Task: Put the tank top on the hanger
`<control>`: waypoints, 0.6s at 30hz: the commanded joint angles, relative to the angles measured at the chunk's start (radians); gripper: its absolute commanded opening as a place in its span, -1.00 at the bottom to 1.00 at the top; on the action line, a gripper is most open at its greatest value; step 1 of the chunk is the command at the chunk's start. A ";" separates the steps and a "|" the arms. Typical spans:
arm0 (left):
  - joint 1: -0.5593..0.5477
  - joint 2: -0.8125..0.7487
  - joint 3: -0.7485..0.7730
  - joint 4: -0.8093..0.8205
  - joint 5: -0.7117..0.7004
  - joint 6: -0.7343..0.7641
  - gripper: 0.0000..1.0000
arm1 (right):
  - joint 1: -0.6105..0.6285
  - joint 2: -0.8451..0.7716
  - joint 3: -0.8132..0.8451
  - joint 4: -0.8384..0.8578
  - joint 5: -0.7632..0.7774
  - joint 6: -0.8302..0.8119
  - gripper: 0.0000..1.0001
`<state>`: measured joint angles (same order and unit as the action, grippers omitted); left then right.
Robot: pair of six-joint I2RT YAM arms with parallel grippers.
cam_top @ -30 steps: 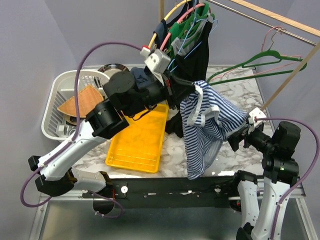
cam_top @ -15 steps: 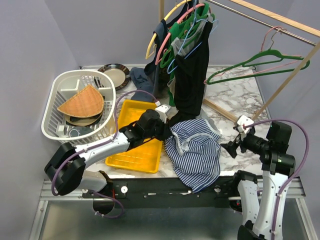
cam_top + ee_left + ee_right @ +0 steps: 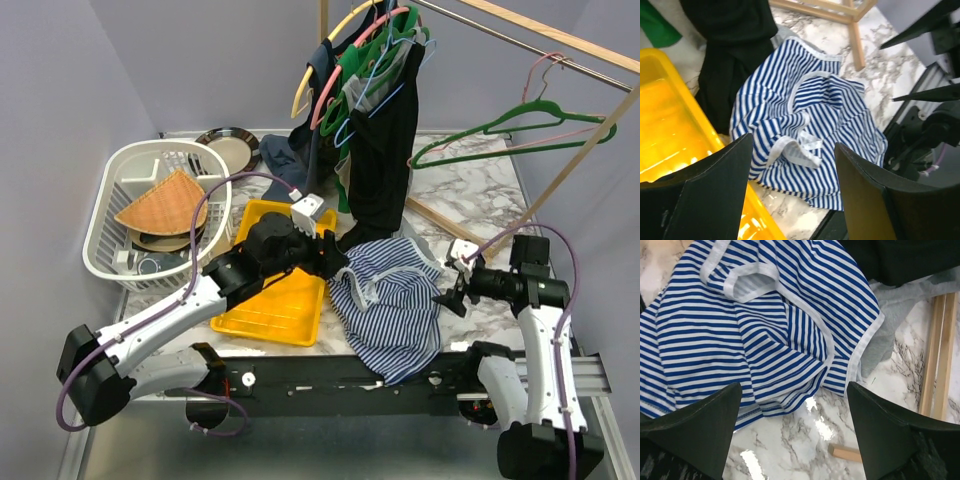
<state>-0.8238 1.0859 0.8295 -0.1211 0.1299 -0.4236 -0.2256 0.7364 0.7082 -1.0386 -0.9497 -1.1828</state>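
From above, you see one tank top (image 3: 390,300) in a crumpled heap on the table (image 3: 470,190). It sits at the near edge, just right of the one yellow tray (image 3: 275,290), and its lower part droops over the front. The left gripper (image 3: 335,262) is at its left side and the right gripper (image 3: 447,295) is at its right side. The one thin pink hanger (image 3: 545,62) hangs high up on the right, well apart from the top, next to one green hanger (image 3: 500,128). More hangers are bunched at the back, too tangled to count.

From the left wrist, the left gripper (image 3: 792,145) hovers over the tank top (image 3: 805,100) with its two fingers spread wide. They hold nothing. One black garment (image 3: 730,40) lies beside the stripes.

From the right wrist, the right gripper (image 3: 794,390) is spread wide too, and holds nothing. The tank top (image 3: 740,325) fills the view, and a bit of grey cloth (image 3: 892,325) peeks out at its edge.

The top looks soft, light and floppy. It will likely sag and fold when you lift it. The white-edged straps look like the best places to pinch, one for each gripper, so the neck hole opens up.
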 commanded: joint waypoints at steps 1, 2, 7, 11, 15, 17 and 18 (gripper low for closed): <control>-0.061 0.018 -0.032 0.049 0.093 -0.098 0.51 | 0.167 0.053 -0.052 0.358 0.267 0.231 0.82; -0.087 0.028 -0.041 0.076 0.070 -0.107 0.51 | 0.193 0.082 -0.064 0.403 0.316 0.289 0.81; -0.196 0.115 -0.116 0.155 -0.064 -0.159 0.51 | 0.223 0.224 -0.084 0.564 0.499 0.371 0.63; -0.210 0.180 -0.155 0.270 -0.171 -0.198 0.52 | 0.255 0.326 -0.084 0.621 0.546 0.387 0.58; -0.216 0.276 -0.118 0.322 -0.204 -0.205 0.52 | 0.270 0.394 -0.072 0.640 0.531 0.390 0.58; -0.221 0.331 -0.099 0.337 -0.202 -0.214 0.52 | 0.295 0.431 -0.066 0.637 0.532 0.387 0.58; -0.222 0.350 -0.087 0.342 -0.196 -0.219 0.52 | 0.301 0.443 -0.065 0.638 0.537 0.385 0.58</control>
<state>-1.0306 1.3605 0.6876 0.1120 -0.0040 -0.6121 0.0368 1.1305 0.6357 -0.4477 -0.4511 -0.8177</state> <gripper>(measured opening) 0.760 0.792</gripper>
